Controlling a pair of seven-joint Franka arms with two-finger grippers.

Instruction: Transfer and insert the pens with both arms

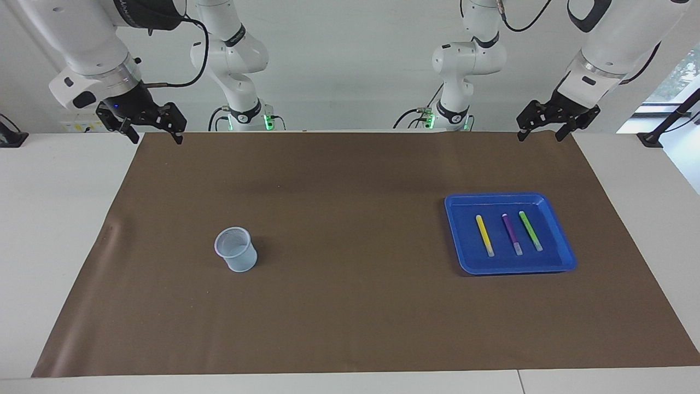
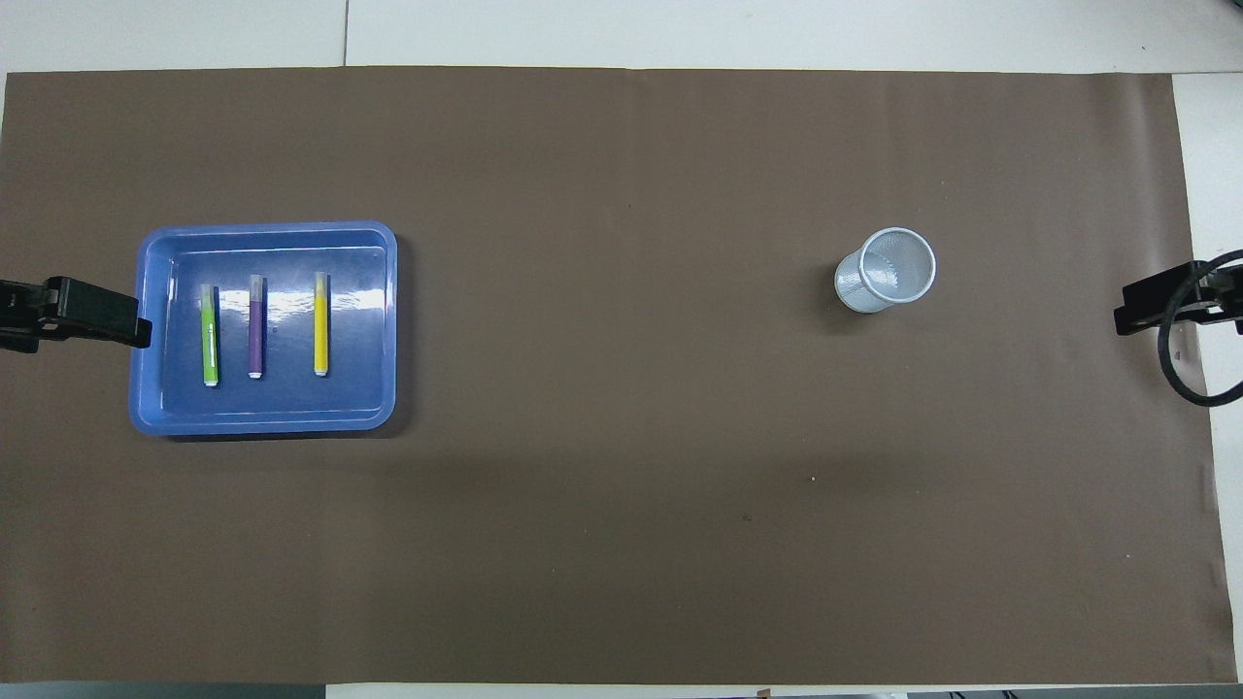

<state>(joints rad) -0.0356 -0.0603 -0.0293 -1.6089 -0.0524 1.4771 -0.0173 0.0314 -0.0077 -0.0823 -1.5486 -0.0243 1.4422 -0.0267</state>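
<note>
Three pens lie side by side in a blue tray (image 1: 508,268) toward the left arm's end of the table: yellow (image 1: 484,235), purple (image 1: 512,234) and green (image 1: 530,231). In the overhead view they show as green (image 2: 209,335), purple (image 2: 255,325) and yellow (image 2: 320,323) in the tray (image 2: 262,422). My left gripper (image 1: 540,135) hangs open and empty high above the tray. My right gripper (image 1: 156,137) hangs open and empty high above the brown mat at the right arm's end.
A pale mesh cup (image 1: 236,249) stands upright on the brown mat (image 1: 350,306) toward the right arm's end; it also shows in the overhead view (image 2: 884,270). White table surface borders the mat.
</note>
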